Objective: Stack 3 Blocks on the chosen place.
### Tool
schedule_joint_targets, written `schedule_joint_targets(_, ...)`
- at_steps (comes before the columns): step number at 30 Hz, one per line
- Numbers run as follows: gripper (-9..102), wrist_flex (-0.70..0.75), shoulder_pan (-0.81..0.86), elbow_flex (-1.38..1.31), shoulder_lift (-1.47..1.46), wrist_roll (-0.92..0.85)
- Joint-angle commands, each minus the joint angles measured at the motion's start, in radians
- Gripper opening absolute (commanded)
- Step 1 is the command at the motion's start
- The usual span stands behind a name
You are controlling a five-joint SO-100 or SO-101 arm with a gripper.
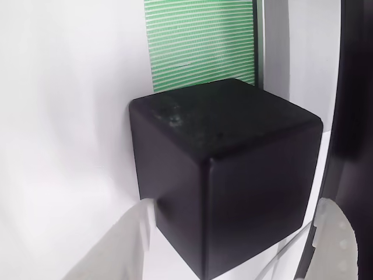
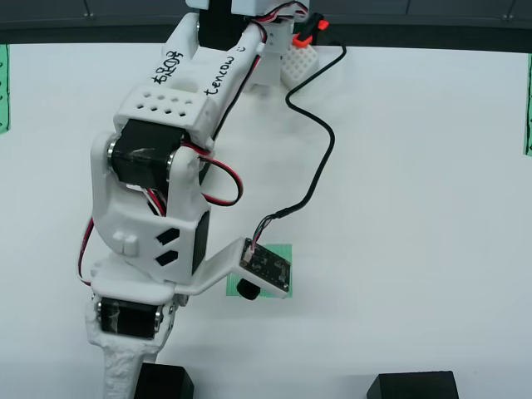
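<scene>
In the view that rides on the gripper, a matte black block (image 1: 224,175) rests on the white surface between my two white fingertips. My gripper (image 1: 236,245) is open around it. The left finger (image 1: 131,239) is at the block's side, and a thin gap shows by the right finger (image 1: 338,233). From above, my gripper (image 2: 143,384) is at the bottom left beside that block (image 2: 166,383). A second block (image 2: 413,386) lies at the bottom right. The chosen place (image 2: 283,248), a green striped square, sits mid-table, partly covered by the wrist camera board (image 2: 266,266).
A green-striped strip (image 1: 201,44) lies beyond the block in the gripper view, with a dark curved panel (image 1: 356,116) along the right edge. From above, narrow green bands (image 2: 3,87) (image 2: 528,108) mark both sides, a black cable (image 2: 320,133) loops mid-table, and a dark border (image 2: 416,29) runs along the top.
</scene>
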Motion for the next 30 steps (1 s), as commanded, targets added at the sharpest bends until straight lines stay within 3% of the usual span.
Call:
schedule_joint_targets(1,33,-0.023,-0.003,-0.051,0.006,-0.005)
schedule_joint_targets(30,31,0.0,-0.034,-0.066,-0.023,-0.046)
